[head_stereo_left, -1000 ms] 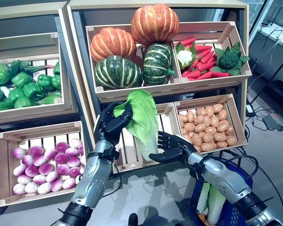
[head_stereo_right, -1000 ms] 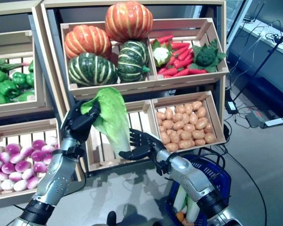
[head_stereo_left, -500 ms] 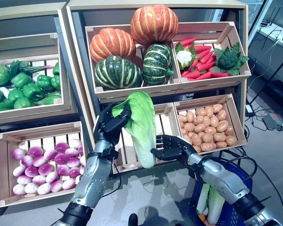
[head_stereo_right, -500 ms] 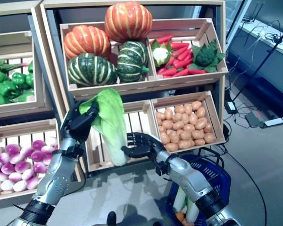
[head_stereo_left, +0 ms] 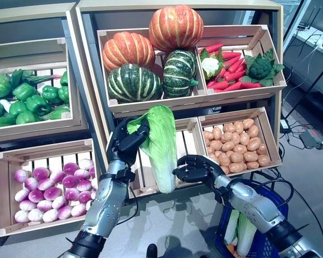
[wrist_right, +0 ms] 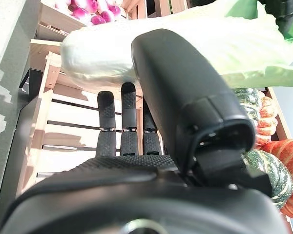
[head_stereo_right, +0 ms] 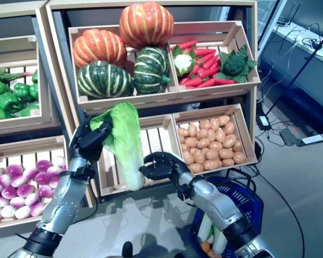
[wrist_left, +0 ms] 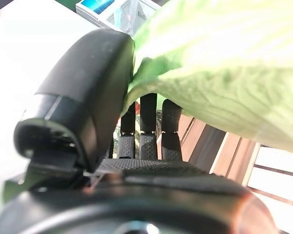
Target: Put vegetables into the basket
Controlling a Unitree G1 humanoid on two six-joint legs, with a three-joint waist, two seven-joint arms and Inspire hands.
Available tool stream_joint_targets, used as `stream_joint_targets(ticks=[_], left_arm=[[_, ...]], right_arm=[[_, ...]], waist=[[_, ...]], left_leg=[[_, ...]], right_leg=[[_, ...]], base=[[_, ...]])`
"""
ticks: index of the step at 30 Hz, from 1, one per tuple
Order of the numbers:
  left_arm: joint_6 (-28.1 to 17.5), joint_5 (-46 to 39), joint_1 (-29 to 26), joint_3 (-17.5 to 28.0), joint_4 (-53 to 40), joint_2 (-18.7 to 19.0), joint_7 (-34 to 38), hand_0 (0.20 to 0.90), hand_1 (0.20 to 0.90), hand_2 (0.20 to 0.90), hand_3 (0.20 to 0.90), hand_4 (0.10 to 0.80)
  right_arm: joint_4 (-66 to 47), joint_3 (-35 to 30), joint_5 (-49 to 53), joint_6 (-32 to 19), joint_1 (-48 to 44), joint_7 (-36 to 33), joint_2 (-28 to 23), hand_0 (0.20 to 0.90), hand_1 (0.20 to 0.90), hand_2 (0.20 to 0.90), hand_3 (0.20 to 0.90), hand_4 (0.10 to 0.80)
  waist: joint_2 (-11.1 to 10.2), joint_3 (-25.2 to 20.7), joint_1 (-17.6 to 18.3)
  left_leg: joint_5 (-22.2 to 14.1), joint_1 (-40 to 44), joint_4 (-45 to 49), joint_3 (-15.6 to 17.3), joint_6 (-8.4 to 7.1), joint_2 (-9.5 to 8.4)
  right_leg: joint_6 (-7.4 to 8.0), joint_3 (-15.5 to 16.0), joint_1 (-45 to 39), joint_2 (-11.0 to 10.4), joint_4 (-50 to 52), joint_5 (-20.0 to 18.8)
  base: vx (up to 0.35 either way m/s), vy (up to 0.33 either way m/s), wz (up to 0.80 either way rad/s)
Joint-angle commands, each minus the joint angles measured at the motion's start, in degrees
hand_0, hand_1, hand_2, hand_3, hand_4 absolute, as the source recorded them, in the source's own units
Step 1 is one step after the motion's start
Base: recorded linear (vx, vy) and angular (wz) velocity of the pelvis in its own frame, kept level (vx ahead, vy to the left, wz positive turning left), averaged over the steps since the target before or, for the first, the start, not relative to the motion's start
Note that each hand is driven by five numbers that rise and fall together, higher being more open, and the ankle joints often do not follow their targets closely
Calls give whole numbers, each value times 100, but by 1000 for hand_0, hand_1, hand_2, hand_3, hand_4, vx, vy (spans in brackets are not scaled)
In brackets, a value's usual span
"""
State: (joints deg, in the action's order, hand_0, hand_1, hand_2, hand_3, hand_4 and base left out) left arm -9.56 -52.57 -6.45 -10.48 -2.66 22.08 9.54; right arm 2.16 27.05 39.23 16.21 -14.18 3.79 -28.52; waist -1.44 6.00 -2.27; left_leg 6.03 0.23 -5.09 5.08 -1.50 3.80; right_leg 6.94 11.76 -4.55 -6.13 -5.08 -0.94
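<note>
Left eye view shows us the change plainly: a second ago the right hand (head_stereo_left: 196, 169) lay spread and open at about 4 o'clock of the napa cabbage (head_stereo_left: 161, 145), clear of it; now it has closed in on the pale lower stalk and its fingers are curling toward it. The cabbage has also swung from slanting to nearly upright. The left hand (head_stereo_left: 130, 141) still grips the leafy top, at 10 o'clock of the head, fingers and thumb curled round the leaves. We judge this to be a handover in progress, so the cabbage can pass to the arm nearer the blue basket (head_stereo_left: 261, 244), which sits at 5 o'clock of the scene and already holds pale stalks.

The cabbage hangs in front of the emptied slatted crate (head_stereo_left: 145, 172), not yet over the basket.

The right wrist view adds what the head views cannot: the thumb (wrist_right: 185, 92) lies over the white stalk (wrist_right: 102, 53) with the fingertips only reaching its near edge, so the stalk is not yet between them, but we cannot tell whether they are pressing on it yet. We would call that hand not yet clamped. The left wrist view confirms leaf squeezed between thumb (wrist_left: 88, 92) and fingers. Only the head views show the basket.
</note>
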Motion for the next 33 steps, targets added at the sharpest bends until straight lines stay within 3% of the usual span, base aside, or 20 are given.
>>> stream_joint_targets(ticks=[1,2,22,33], left_arm=[[-427,-85,-636,-126,-226,-143,-360,300,300,300,300,400],[-414,-89,-641,-123,-227,-154,-358,300,300,300,300,400],[-438,-88,-703,-159,-274,-173,-271,300,300,300,300,400],[-586,-594,-827,-339,-293,-305,-391,300,300,300,300,400]], right_arm=[[-252,12,569,-787,-588,183,616,488,488,488,488,525],[-255,16,566,-778,-585,169,620,900,900,900,900,800],[-215,38,582,-708,-587,-226,716,900,900,900,900,800],[219,117,211,-455,-669,-1666,1047,900,900,900,900,800]], waist=[[-169,-500,-21],[-169,-500,-20],[-154,-488,5],[-142,-477,33]], left_leg=[[-649,332,9,198,-235,172],[-649,331,9,196,-237,172],[-659,365,9,190,-238,179],[-659,379,9,198,-234,176]], right_leg=[[196,-74,-1,-518,8,-172],[196,-76,0,-519,8,-171],[194,-123,-25,-518,8,-157],[201,-162,-15,-527,8,-176]], base=[[0,0,0],[0,0,0],[0,0,0],[0,0,0]])
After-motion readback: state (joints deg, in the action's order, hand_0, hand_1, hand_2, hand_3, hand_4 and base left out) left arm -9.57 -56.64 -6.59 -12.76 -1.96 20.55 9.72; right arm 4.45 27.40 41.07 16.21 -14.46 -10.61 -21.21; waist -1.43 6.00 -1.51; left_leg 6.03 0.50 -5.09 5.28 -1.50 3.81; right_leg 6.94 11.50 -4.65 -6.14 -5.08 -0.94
